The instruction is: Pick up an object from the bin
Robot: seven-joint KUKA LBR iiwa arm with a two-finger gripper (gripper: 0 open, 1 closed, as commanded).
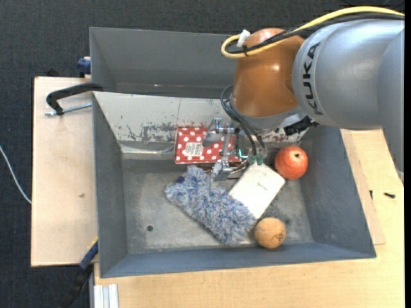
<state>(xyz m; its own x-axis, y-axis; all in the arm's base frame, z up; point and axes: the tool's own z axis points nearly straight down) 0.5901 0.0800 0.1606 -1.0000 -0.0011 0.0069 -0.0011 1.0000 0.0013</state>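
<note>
The jaws hang low in the middle of the bin (126, 197), a little toward its far wall. They are spread: one metal finger (218, 127) shows at the far edge of a red box with white dots (192, 145), the other at its near edge, so the box's right end lies between them. Whether they press on the box cannot be told. The box leans against the foot of the far wall.

Just beside the jaws, toward the near right corner, lies a flat white card-like packet (258, 190), tilted, with one corner under the jaws. A blue-grey fluffy duster head (209, 207) stretches from the middle of the floor toward the near wall, touching the packet's left edge. A red apple (292, 163) sits near the right wall, just beside the packet's far corner. A round tan fruit (270, 232) rests by the near wall, touching the duster's end.

Above the jaws sits the orange wrist cover (263, 82), with a yellow cable (334, 17) looped over it, and the grey arm (359, 69) comes in over the right wall.
</note>
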